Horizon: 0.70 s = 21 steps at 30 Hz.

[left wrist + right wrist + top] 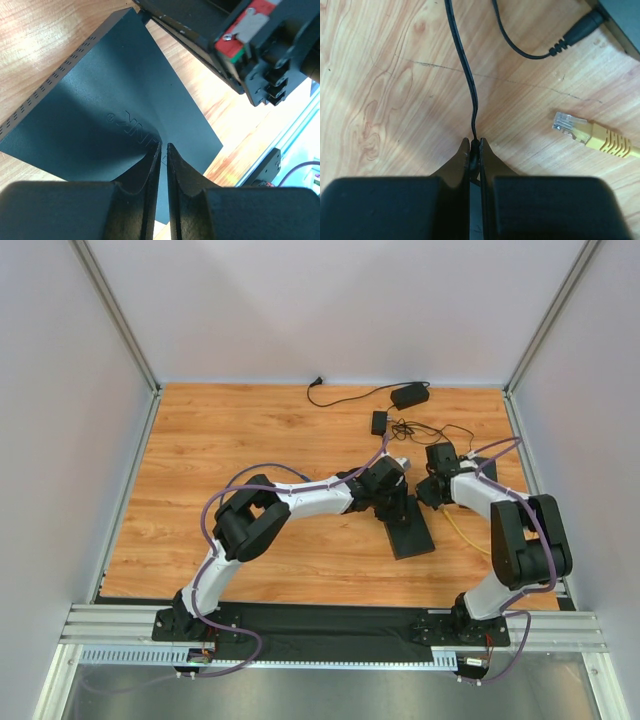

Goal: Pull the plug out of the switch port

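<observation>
Two grippers meet just right of the table's middle, and from overhead both sets of fingertips are hidden under their own wrists. One switch (412,533), a flat black oblong, lies on the wooden table (250,440) between the arms' ends. Its row of sockets cannot be made out in any view. The left wrist camera shows only its top, with an embossed logo and a line of vent holes along one edge. The left gripper (164,145) points down at that top with its tips on or just above it, jaws nearly together, a thin slit between them and nothing in it. The right gripper (475,144) is pinched closed on one thin black cable (465,65) beside the switch. One yellow plug (568,124) with a clear tip lies loose on the wood, apart from the switch, its cord cut off by the frame. One black barrel plug (582,27) reaches a dark box edge in the frame corner, apparently a second flat box, not the switch. Whether it is seated, or whether the pinched cable belongs to it, cannot be told. Near the far edge sit one larger black brick (409,395) and one smaller black box (380,422).
</observation>
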Available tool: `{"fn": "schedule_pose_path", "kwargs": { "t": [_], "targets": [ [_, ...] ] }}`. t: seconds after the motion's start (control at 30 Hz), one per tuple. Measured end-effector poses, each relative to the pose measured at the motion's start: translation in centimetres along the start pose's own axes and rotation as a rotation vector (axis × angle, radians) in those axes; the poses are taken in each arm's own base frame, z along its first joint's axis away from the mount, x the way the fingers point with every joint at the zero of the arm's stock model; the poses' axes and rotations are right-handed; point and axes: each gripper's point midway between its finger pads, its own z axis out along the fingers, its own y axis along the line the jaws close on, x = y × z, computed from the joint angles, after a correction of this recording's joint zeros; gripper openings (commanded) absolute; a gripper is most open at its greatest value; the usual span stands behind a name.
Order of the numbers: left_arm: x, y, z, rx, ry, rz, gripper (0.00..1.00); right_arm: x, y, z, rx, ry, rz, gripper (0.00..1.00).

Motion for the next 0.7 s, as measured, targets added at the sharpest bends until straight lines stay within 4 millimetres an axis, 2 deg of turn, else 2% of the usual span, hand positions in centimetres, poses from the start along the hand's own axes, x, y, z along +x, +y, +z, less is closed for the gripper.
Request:
{"fn": "schedule_pose_path", "kwargs": {
  "t": [0.2, 0.5, 0.7],
  "targets": [
    [-0.06, -0.10, 0.07, 0.006, -0.002, 0.001, 0.19, 0.18, 0.27, 0.17, -0.013, 0.018, -0.057, 0.00],
    [0.09, 0.15, 0.17, 0.009, -0.005, -0.004, 0.19, 0.29, 0.62, 0.13, -0.276, -0.072, 0.120, 0.00],
    [0.02, 0.13, 0.21, 0.015, -0.013, -0.010, 0.18, 0.31, 0.91, 0.41, -0.358, -0.087, 0.211, 0.00]
  ]
}}
